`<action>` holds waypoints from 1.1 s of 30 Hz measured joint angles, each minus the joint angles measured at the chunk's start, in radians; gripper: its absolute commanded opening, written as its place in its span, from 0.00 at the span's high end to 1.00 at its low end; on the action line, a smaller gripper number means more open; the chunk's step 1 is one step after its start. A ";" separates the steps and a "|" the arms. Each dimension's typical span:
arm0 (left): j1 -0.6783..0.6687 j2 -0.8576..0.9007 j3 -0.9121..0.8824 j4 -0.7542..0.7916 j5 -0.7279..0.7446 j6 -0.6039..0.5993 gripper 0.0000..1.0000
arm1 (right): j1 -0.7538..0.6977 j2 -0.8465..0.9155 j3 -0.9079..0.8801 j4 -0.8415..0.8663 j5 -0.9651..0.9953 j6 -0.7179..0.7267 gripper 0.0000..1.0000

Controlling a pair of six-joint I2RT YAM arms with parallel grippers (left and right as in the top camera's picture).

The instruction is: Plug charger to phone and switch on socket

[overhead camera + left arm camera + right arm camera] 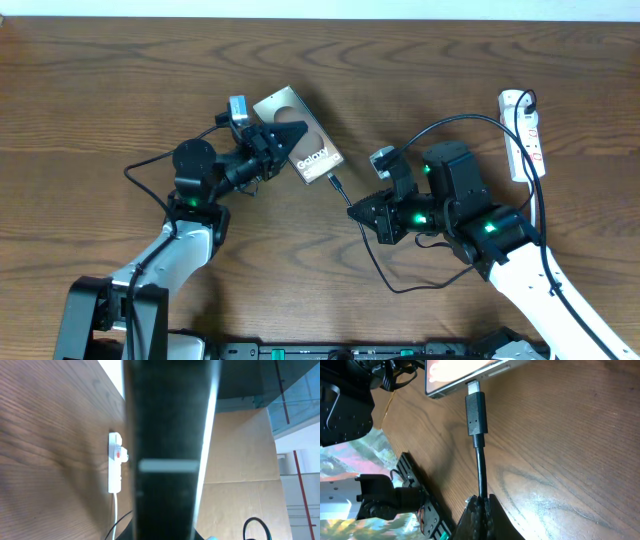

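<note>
Centre-left, my left gripper (287,138) is clamped on the near-left edge of the phone (316,158), which sits diagonally over the table (90,90). The charger (475,412) plug meets the port on the phone's lower edge. My right gripper (481,504) pinches its cable just behind. The socket (522,135) lies at the right edge, well apart, with open wood between.

Overhead view: even, diffuse light on the wooden surface (100,100), with faint soft shadows beside the arms (170,250) and a mild sheen on the phone (300,140). Left wrist view: a dark, heavily blurred band (167,435) fills the centre, a bright streak along its right edge; the socket (115,462) is soft. Right wrist view: the charger (475,412) is sharp, its soft shadow falling leftward.
</note>
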 measured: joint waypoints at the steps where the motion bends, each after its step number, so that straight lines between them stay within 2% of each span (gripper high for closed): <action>1: -0.005 0.000 0.000 0.000 -0.003 0.000 0.92 | 0.000 0.000 0.000 0.000 0.000 0.000 0.99; 33: -0.012 0.000 0.000 0.001 -0.015 0.000 0.92 | 0.000 0.021 0.000 0.004 0.019 0.000 0.99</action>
